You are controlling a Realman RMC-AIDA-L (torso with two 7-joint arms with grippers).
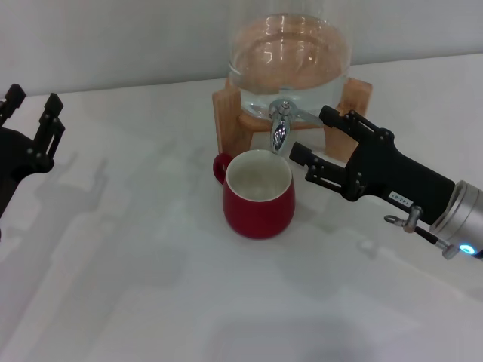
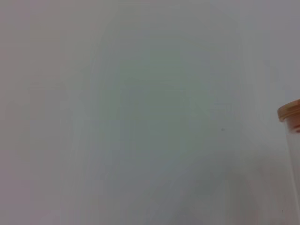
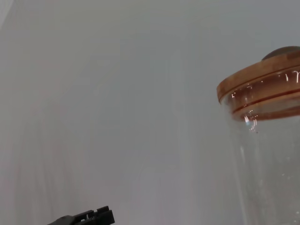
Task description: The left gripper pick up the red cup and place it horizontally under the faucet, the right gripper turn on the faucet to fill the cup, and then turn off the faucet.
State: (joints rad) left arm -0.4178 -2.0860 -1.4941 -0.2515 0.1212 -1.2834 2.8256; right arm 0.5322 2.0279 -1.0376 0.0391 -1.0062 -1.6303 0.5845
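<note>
Head view: red cup (image 1: 258, 194) stands upright on the white counter (image 1: 151, 286), centre of the frame, mouth up, cream inside visible. Whether there is any water in it can't be judged from this angle. Small loop handle points toward upper left. Cup sits directly below the faucet (image 1: 280, 125), whose chrome spout ends just above the cup's rear rim; touching or a hair apart, hard to say.

The faucet is fitted on a glass dispenser (image 1: 289, 53) at top centre, resting on a wooden stand (image 1: 229, 109). The dispenser's wooden lid (image 3: 262, 79) shows in the right wrist view at right, and a sliver of it (image 2: 290, 112) at the right edge of the left wrist view.

Right gripper (image 1: 321, 143) comes in from the lower right on a black arm with a silver cuff (image 1: 462, 215) and blue light. Jaws spread, holding nothing: the upper finger lies beside the faucet's right side near the stand, the lower finger just right of the cup's rim. No contact with faucet or cup visible.

Left gripper (image 1: 32, 105) is at the far left edge, upper left of the frame, well apart from the cup. Jaws spread, empty, fingers pointing up and away.

Left wrist view is otherwise only blank pale wall. A black finger tip (image 3: 91, 216) pokes into the bottom of the right wrist view.
</note>
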